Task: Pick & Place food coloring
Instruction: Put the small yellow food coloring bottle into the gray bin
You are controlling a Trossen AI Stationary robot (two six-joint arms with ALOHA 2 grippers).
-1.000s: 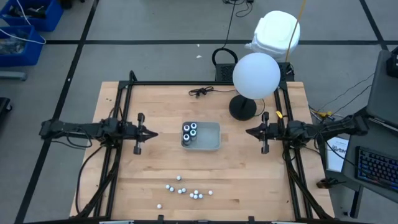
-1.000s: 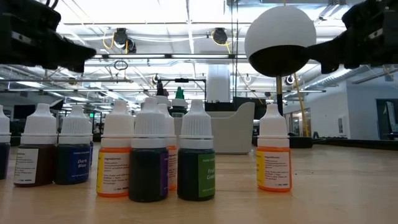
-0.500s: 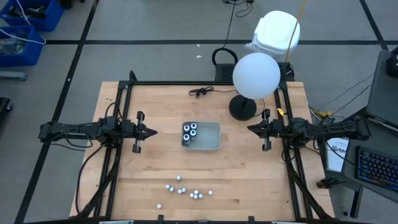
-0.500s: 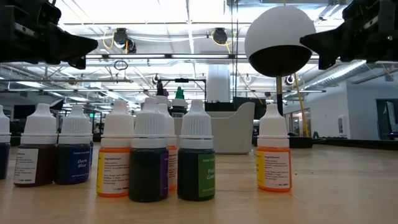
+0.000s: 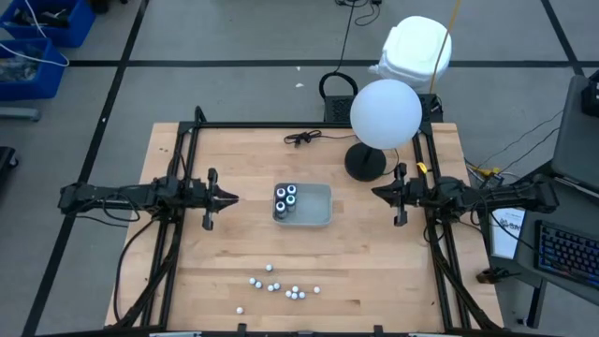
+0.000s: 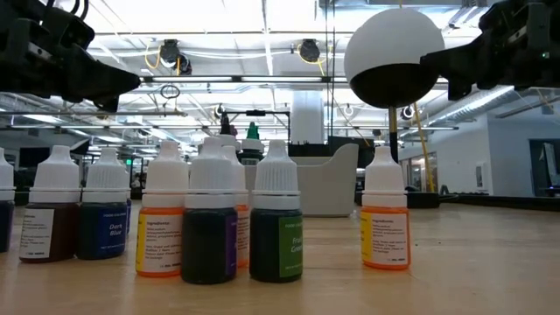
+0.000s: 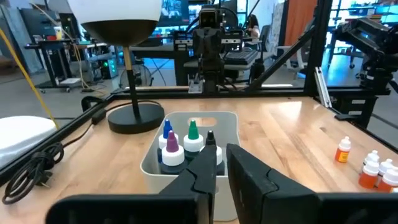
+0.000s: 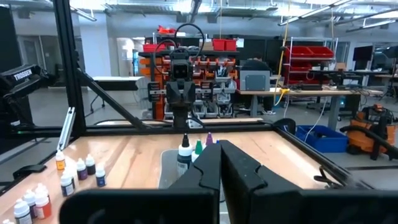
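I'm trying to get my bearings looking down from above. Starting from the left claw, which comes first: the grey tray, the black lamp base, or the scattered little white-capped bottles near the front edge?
Measured from the left gripper in the high view:
1. The grey tray, straight ahead of it at mid-table.
2. The white-capped bottles, scattered toward the table's front edge.
3. The lamp base, beyond the tray toward the back right.

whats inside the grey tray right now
The grey tray holds four upright bottles, clustered at the end nearer the left arm. The left wrist view shows blue, green, purple and black pointed tips. The rest of the tray's floor looks bare; its wall covers the bottles' lower halves.
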